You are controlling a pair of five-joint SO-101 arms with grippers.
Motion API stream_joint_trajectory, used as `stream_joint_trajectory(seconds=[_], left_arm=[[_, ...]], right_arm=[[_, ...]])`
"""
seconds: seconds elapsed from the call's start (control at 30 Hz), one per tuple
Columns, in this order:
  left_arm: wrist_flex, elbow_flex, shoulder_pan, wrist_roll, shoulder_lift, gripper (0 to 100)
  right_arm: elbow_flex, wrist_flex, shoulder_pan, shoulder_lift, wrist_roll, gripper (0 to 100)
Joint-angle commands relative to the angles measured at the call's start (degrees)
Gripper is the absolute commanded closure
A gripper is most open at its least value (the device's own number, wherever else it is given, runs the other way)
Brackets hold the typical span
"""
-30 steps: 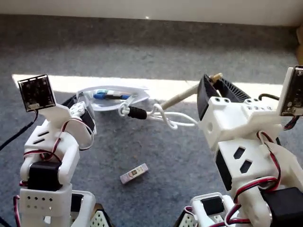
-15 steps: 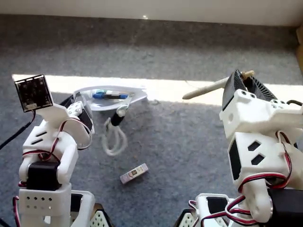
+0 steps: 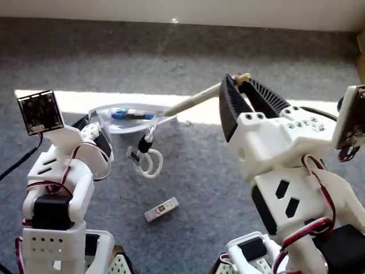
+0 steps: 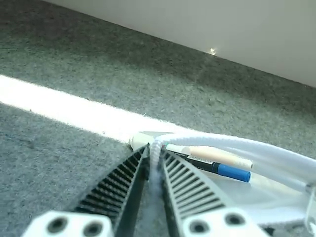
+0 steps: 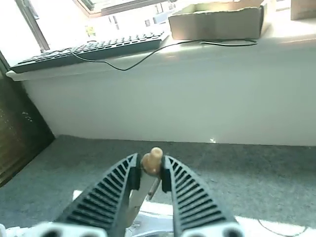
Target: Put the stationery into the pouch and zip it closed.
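Note:
A clear pouch (image 3: pixel 137 121) lies open on the grey carpet, with a blue-capped pen (image 3: pixel 128 116) inside. My left gripper (image 3: pixel 96 123) is shut on the pouch's left rim; in the left wrist view its jaws (image 4: pixel 154 148) pinch the white rim (image 4: pixel 237 145), beside the blue-capped pen (image 4: pixel 217 168) and a beige pen (image 4: pixel 217 155). My right gripper (image 3: pixel 238 81) is shut on the top end of a long beige pen (image 3: pixel 194 100), held slanted with its lower tip at the pouch's right end. In the right wrist view that pen's end (image 5: pixel 156 154) sits between the jaws (image 5: pixel 150 160).
A white cord with a black plug (image 3: pixel 145 155) lies coiled just in front of the pouch. A small grey rectangular piece (image 3: pixel 161 209) rests on the carpet nearer the arm bases. A bright sunlit strip (image 3: pixel 74 100) crosses the carpet behind the pouch.
The right arm swung out to the right, then back left, bringing the beige pen's tip to the pouch. The white cord fell from its stretched position into a coil by the pouch.

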State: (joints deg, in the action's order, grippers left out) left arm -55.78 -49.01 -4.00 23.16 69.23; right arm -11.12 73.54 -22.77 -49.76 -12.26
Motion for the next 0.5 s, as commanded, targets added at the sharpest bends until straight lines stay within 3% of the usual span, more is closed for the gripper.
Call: stream_joint_trajectory(seconds=[0.0,0.27,0.47], left_arm=[[1.5,0.8,-0.7,-0.3,1.4,99],[1.5,0.8,-0.9,-0.3,1.4,99],[1.5,0.8,-0.9,-0.3,1.4,99]], right_arm=[[4.7,-7.0,-4.0,-0.5,0.4,99.5],[22.3,-23.4,-7.0,-0.6,0.5,99.5],[28.8,-27.5,-9.5,-0.6,0.5,99.5]])
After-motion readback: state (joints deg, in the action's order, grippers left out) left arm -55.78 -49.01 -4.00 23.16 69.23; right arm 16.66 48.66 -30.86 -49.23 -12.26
